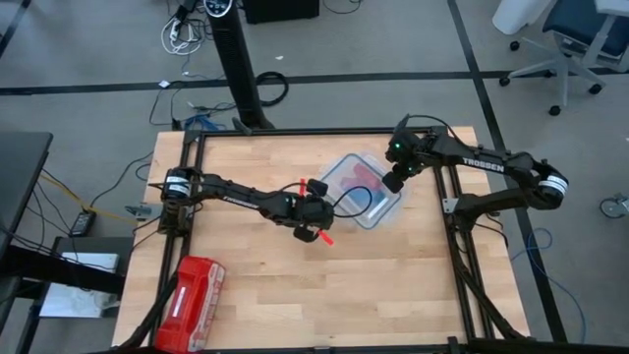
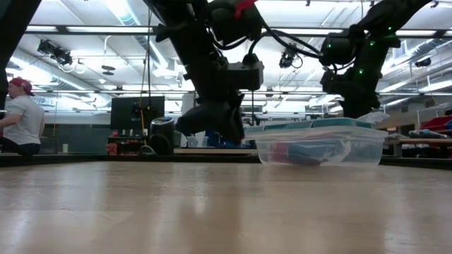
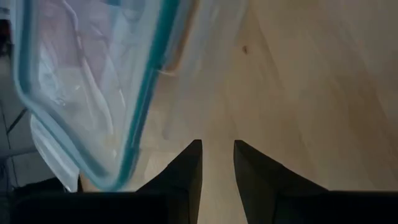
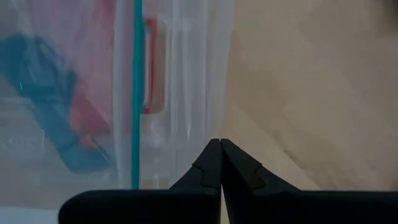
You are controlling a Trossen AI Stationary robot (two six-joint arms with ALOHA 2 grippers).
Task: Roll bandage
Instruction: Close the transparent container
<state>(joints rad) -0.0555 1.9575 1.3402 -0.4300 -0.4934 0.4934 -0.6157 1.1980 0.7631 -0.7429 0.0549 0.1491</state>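
A clear plastic container point(image 1: 366, 192) with a teal-rimmed lid sits on the wooden counter point(image 1: 393, 285), toward the far right of its middle. Through its walls the right wrist view shows the bandage point(image 4: 43, 93) as a dark blue mass lying inside, with red-pink fabric rolls point(image 4: 87, 115) touching it; from the low view the blue shows at the bottom of the container point(image 2: 311, 152), under the closed lid.

The left pincer point(image 1: 316, 218) is over the middle of the counter, just beside the container's near left corner. Its 2 fingers point(image 3: 186, 174) stand a narrow gap apart with only bare wood between them, so it holds nothing. The lid's teal rim point(image 3: 146, 87) runs close beside those fingers in the left wrist view.

The right pincer point(image 1: 391, 183) is at the container's far right edge, above the lid. Its fingers point(image 4: 211, 168) are pressed together tip to tip with nothing between them, pointing down at the container's wall where it meets the counter.

A red zip pouch point(image 1: 190, 300) with white markings lies at the near left corner of the counter, well apart from both arms and from the container.

In the low view a person point(image 2: 20, 116) in a white shirt and red cap shows in the room behind the counter, far to one side.
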